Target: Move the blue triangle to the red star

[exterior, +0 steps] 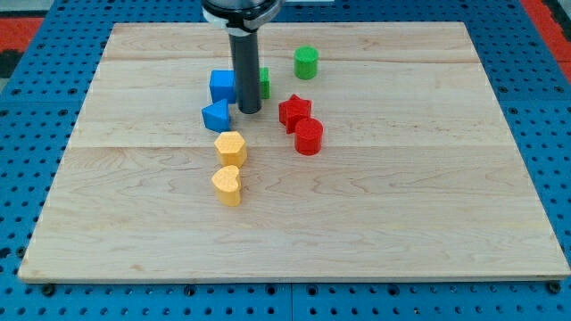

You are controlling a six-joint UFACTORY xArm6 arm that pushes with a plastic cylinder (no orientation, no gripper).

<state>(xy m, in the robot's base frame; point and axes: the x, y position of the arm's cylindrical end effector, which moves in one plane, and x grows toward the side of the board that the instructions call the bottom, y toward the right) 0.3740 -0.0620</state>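
The blue triangle [216, 116] lies left of centre on the wooden board [401, 205]. The red star [293, 111] lies to its right, with a gap between them. My tip [250, 111] stands in that gap, just right of the blue triangle and left of the red star, close to the triangle. The rod hides part of a green block [264, 83] behind it.
A blue cube [223, 86] sits just above the triangle. A red cylinder [309, 137] touches the star's lower right. A green cylinder [306, 62] is near the view's top. A yellow hexagon [230, 146] and a yellow heart [227, 185] lie below the triangle.
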